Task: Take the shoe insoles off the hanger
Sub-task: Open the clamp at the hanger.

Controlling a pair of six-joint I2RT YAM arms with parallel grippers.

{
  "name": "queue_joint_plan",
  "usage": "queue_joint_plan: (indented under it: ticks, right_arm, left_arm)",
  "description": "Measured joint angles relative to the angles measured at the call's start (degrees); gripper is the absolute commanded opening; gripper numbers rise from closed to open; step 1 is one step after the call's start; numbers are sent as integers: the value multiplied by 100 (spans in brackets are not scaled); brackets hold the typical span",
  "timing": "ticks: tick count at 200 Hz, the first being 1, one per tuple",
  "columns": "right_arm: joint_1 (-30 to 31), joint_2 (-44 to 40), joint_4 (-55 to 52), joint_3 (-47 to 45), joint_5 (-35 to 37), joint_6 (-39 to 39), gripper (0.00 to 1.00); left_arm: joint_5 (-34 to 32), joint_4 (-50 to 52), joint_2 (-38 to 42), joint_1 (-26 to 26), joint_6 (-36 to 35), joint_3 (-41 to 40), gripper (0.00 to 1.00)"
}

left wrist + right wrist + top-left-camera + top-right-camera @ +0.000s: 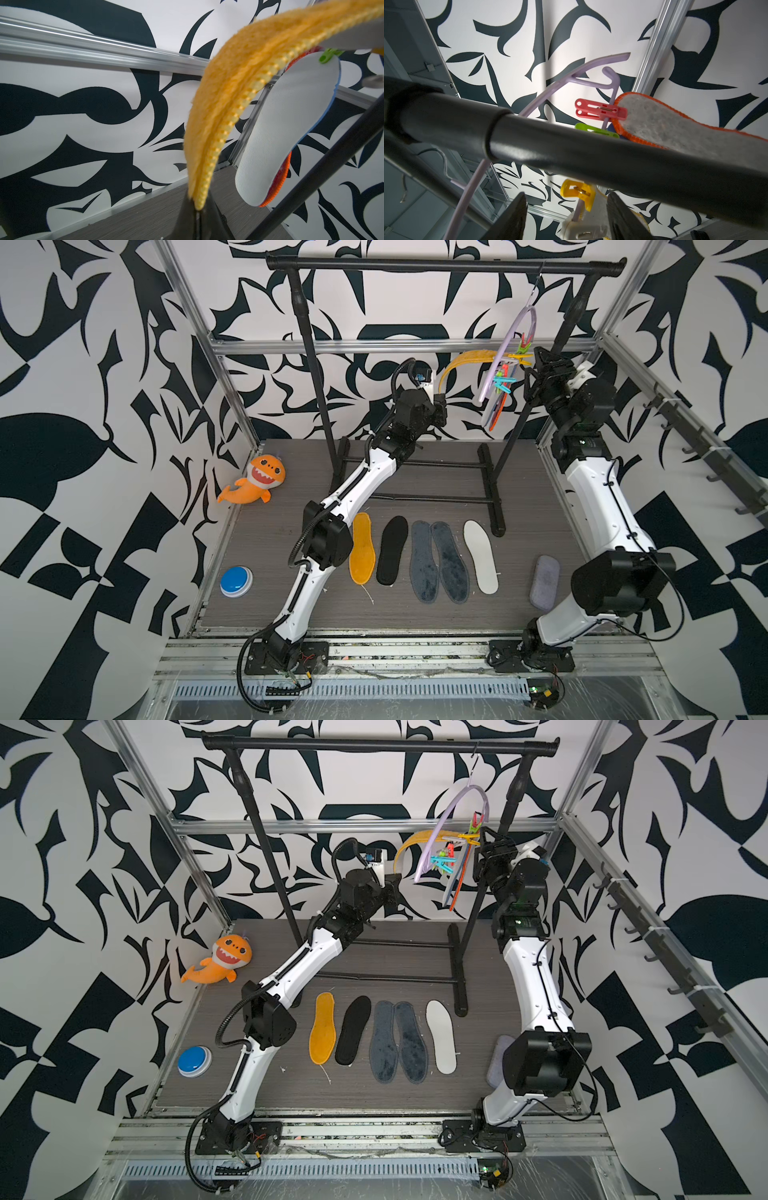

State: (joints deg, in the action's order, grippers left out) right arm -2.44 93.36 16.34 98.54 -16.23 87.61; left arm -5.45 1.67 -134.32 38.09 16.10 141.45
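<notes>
Floor (266,539) bears five insoles (422,560), pad (545,582), button (236,581).

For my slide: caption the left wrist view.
Left end effector shut on a fuzzy orange insole; a white insole pegged nearby.

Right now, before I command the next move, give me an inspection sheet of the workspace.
Surface: table bears five insoles in a row: flat orange insole, black insole, two grey-blue insoles, flat white insole.
Job's things: hanger hooked on the black clothes rail; at it, bowed orange insole, hanging white insole, orange-rimmed grey insole.
Clutter: plush shark, blue button, lilac-grey pad.
Grippers: left gripper shut on the bowed orange insole's end; right gripper open, jaws astride pegs.
Cables: black conduit loops off the left arm, thin cable off the right elbow; no snag seen.
Surroundings: rail's tube close before the right wrist camera; patterned walls.
</notes>
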Motion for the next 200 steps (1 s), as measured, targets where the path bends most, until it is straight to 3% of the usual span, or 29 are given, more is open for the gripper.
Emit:
queue_joint_plan:
  ticks: [76, 200]
  right_arm:
    - [232, 326, 4, 269, 376, 107, 59]
    - [382, 590, -13, 358, 1058, 293, 37]
  left_arm:
    - [55, -457, -142, -7, -26, 0, 0]
    - [15, -1027, -142, -138, -48, -162, 0]
